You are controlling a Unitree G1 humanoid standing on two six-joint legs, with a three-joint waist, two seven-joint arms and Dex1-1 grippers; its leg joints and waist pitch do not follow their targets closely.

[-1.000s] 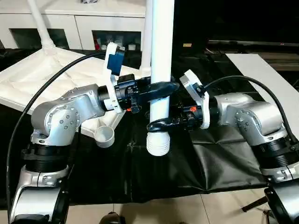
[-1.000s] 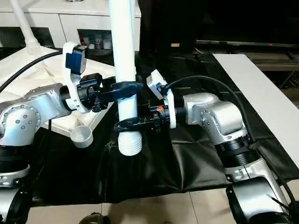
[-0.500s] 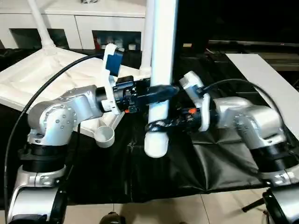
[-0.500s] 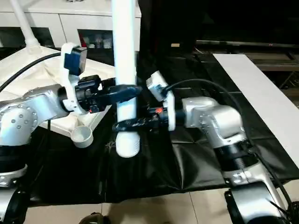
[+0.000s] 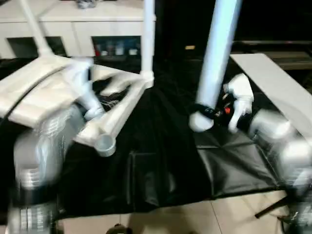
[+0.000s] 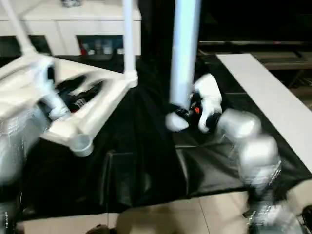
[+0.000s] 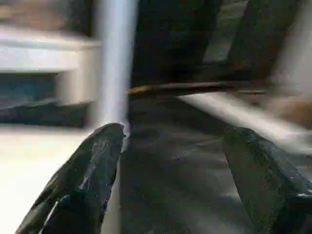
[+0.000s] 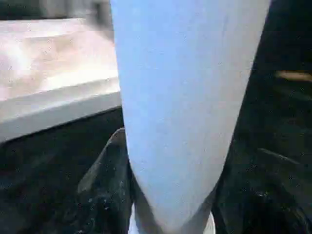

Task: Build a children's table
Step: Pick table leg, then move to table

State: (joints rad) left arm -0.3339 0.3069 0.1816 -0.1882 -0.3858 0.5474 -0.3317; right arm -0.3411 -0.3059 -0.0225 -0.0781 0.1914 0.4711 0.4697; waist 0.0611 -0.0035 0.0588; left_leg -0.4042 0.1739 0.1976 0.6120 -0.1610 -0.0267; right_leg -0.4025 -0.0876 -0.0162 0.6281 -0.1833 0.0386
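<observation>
Sitting roughly halfway: two legs (image 5: 146, 39) standing in the top (image 5: 34, 97). Right gripper (image 5: 207, 113) clamping the third leg (image 5: 217, 53); left gripper (image 7: 170, 165) gaping, holding nothing.

free: black cloth (image 5: 161, 161) | blocked: table top (image 5: 58, 92), seemingly; leg (image 5: 217, 53)

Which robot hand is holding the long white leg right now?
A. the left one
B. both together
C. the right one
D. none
C: the right gripper has its fingers shut around the leg, while the left gripper is open with nothing between its fingers.
</observation>
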